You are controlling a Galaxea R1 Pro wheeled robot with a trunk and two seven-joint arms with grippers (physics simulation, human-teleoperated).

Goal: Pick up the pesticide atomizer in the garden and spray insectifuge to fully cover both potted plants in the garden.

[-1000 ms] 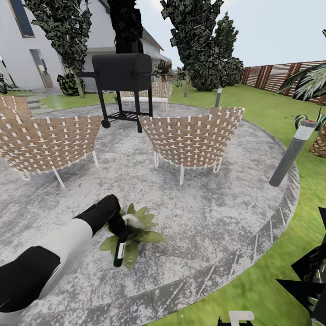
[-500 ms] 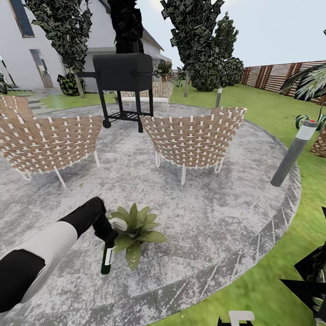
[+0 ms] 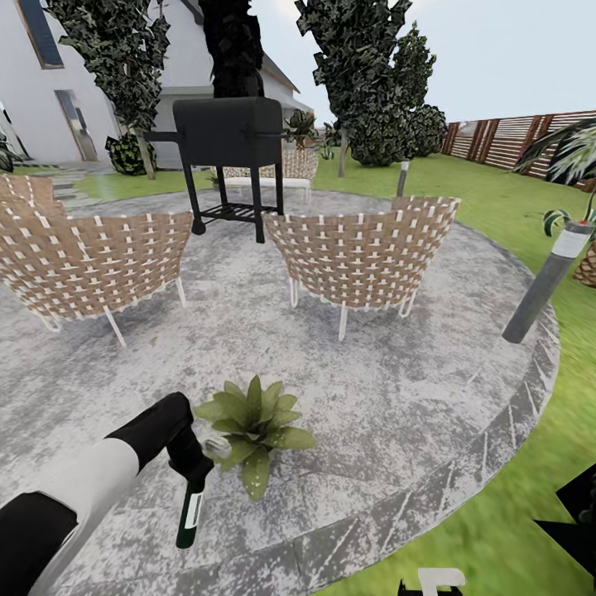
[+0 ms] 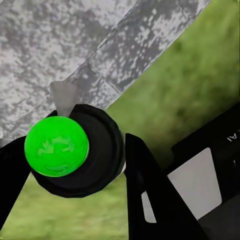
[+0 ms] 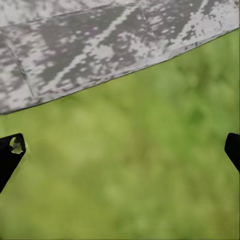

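On the grey paved patio of the garden stands one potted plant, a low rosette of pointed green leaves. Just left of it, on my side, my left gripper is shut on the pesticide atomizer, a dark green bottle with a white label that hangs down. Its white nozzle nearly touches the leaves. In the left wrist view the atomizer's bright green round end sits in a black ring between the black fingers. My right gripper is open over the lawn by the patio's edge.
Two wicker chairs stand behind the plant, with a black grill beyond them. A grey bollard lamp leans at the patio's right rim. Lawn, a slatted brown fence and trees lie further back.
My left arm has drawn the atomizer away from over the plant, leftward and toward me. The whole picture has shifted slightly, so the camera moved.
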